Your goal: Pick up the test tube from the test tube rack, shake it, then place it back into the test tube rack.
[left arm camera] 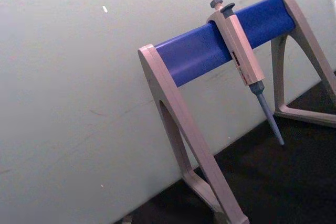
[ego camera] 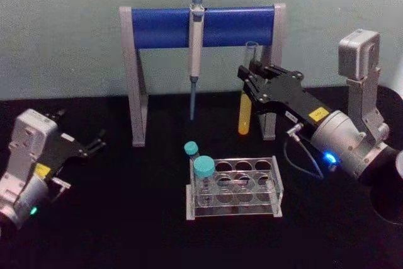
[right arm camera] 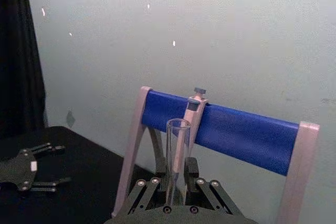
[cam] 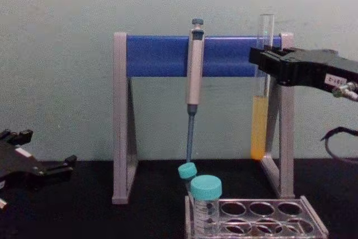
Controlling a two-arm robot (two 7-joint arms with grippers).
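Yellow liquid fills the lower part of the test tube (ego camera: 244, 118). Head view: right gripper (ego camera: 250, 83) is clamped on the tube's upper half, tube upright, off the table, beside the pipette stand (ego camera: 164, 26) right leg. Test tube rack (ego camera: 234, 213) sits nearer the robot, teal-capped tubes (ego camera: 203, 168) at its left end. Left gripper (ego camera: 94, 143) parked far left, fingers apart.

Left wrist view: stand with pipette (left arm camera: 244, 51) hanging on the blue bar.

Right wrist view: tube's open mouth rises between the right gripper's fingers.

Chest view: tube bottom well above the rack, just beside the stand's right leg.
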